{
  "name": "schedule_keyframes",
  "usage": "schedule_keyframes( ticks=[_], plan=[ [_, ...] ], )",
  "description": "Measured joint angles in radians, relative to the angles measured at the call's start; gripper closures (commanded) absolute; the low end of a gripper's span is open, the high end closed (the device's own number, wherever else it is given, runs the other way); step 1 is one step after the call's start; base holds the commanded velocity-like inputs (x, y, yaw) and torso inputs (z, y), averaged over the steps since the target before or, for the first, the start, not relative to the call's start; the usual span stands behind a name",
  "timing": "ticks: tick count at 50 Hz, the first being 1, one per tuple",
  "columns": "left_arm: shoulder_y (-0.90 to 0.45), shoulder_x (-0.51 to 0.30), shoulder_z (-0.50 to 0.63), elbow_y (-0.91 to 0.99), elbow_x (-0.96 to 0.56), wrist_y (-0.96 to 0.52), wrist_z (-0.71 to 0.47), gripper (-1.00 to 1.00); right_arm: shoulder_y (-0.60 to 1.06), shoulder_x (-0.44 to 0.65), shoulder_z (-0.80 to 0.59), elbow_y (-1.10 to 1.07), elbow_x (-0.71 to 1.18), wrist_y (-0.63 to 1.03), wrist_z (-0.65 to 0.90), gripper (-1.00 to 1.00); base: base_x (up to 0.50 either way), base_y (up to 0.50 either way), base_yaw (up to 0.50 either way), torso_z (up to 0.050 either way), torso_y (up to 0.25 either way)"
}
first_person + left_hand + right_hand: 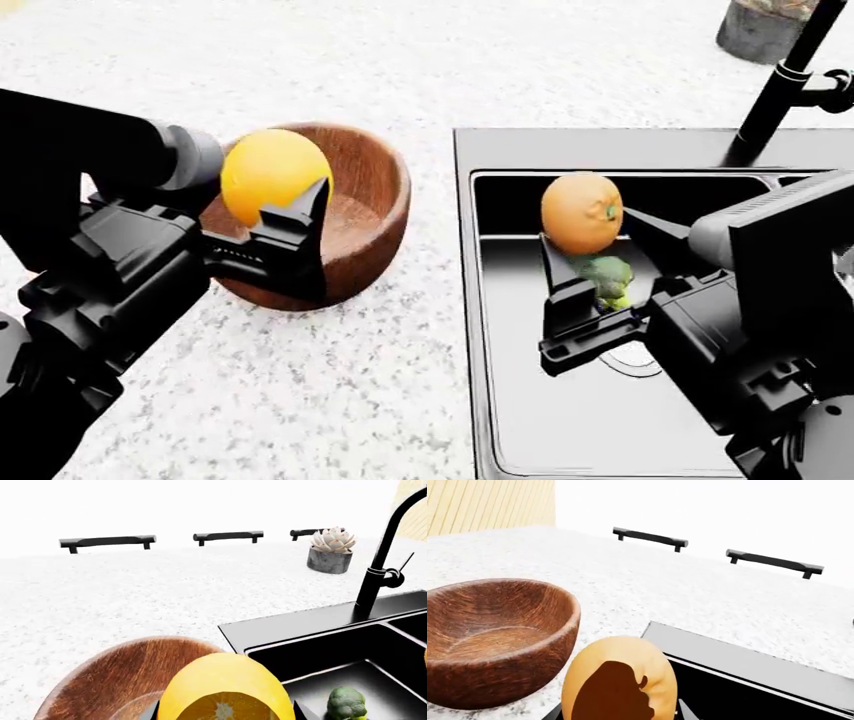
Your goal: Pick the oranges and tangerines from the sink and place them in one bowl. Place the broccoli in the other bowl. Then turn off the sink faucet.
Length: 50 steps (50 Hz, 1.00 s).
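Note:
My left gripper (274,215) is shut on the yellow-orange orange (271,172) and holds it over the near rim of the brown wooden bowl (367,190); the orange (225,690) fills the left wrist view beside the bowl (113,680). My right gripper (594,255) is shut on the deeper orange tangerine (582,212), held above the left basin of the black sink (561,400); the tangerine (619,680) shows close in the right wrist view, the wooden bowl (494,635) beyond it. The broccoli (609,277) lies in the basin under the tangerine, also in the left wrist view (347,703). The black faucet (383,555) stands behind the sink. The white bowl is out of view.
A potted succulent (331,550) stands on the speckled white counter (347,380) behind the sink, near the faucet (787,85). Black drawer handles (107,542) line the far white cabinet. A round silver drain (634,358) is partly hidden by my right gripper.

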<state>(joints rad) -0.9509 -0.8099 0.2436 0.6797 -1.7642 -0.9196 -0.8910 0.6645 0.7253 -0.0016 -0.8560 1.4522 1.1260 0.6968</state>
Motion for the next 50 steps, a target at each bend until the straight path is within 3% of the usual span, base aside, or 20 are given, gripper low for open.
schedule_keyframes(
  ticks=[38, 50],
  plan=[
    [0.017, -0.024, -0.021, 0.008, 0.004, 0.021, 0.016, 1.0, 0.029, 0.02, -0.011, 0.002, -0.003, -0.011, 0.025, 1.0, 0.17, 0.5, 0.0, 0.0, 0.0],
    [0.012, -0.024, -0.016, 0.005, 0.004, 0.021, 0.021, 1.0, 0.081, 0.072, 0.01, 0.018, 0.095, -0.014, 0.099, 1.0, 0.03, 0.03, 0.0, 0.0, 0.0]
  ],
)
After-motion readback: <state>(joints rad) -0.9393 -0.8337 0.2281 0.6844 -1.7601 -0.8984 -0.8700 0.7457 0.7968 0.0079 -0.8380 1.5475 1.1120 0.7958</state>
